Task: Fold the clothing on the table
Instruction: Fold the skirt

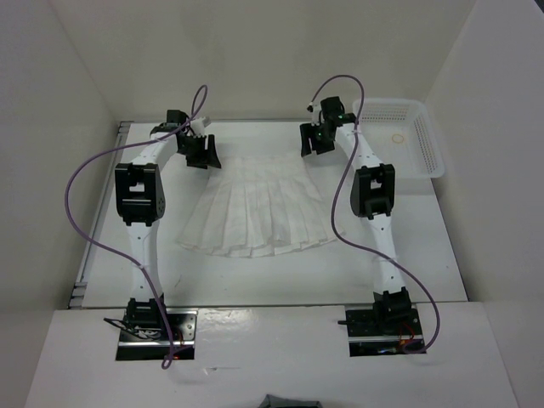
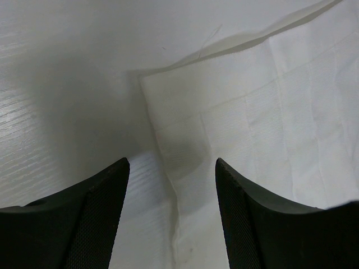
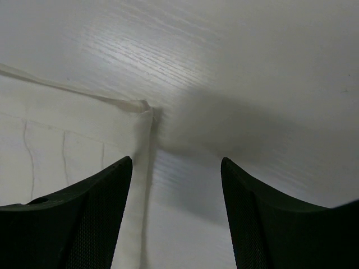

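Note:
The clothing (image 1: 255, 208), a white pleated fan-shaped skirt, lies flat on the table (image 1: 280, 285) with its narrow waist toward the far side. My left gripper (image 1: 202, 153) hovers open over the waist's left corner (image 2: 168, 106); the side edge of the fabric runs between its black fingers (image 2: 101, 218). My right gripper (image 1: 316, 140) stands open over the waist's right corner (image 3: 145, 106). That edge of the clothing (image 3: 67, 157) lies beside the left finger (image 3: 95, 218), and bare tabletop fills the gap. Neither gripper holds anything.
A white lattice basket (image 1: 425, 153) stands at the table's far right corner, just right of the right arm. White walls close in the table at the back and sides. Purple cables loop from both arms.

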Robot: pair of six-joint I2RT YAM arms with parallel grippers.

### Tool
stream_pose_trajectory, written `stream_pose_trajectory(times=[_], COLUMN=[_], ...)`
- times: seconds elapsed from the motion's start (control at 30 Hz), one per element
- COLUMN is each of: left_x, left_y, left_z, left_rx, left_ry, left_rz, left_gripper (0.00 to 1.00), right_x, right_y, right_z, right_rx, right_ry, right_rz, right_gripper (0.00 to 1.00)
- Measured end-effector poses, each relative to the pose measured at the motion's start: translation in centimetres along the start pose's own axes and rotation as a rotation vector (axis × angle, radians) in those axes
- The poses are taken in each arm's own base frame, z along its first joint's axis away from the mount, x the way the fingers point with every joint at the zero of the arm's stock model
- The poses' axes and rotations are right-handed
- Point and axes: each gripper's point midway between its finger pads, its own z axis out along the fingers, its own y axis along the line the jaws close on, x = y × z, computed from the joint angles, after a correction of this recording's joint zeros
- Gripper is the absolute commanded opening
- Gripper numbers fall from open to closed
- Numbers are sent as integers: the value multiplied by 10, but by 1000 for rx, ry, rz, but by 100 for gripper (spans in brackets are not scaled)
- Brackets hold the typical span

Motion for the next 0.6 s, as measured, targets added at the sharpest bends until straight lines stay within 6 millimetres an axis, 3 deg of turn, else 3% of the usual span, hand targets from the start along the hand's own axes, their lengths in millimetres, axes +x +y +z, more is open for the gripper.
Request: stream_pose_trajectory(times=[0.27,0.6], left_x=[0,1], left_y=[0,-2], left_z=[0,1], left_rx=[3,11], left_ry=[1,2], left_rz=[2,1], left_gripper=[70,70], right_x=[-12,-7], right_y=[-15,-43], right_z=[-7,-10], right_rx=[44,130], right_ry=[-15,-3], right_rz=[-3,41], right_gripper=[70,71])
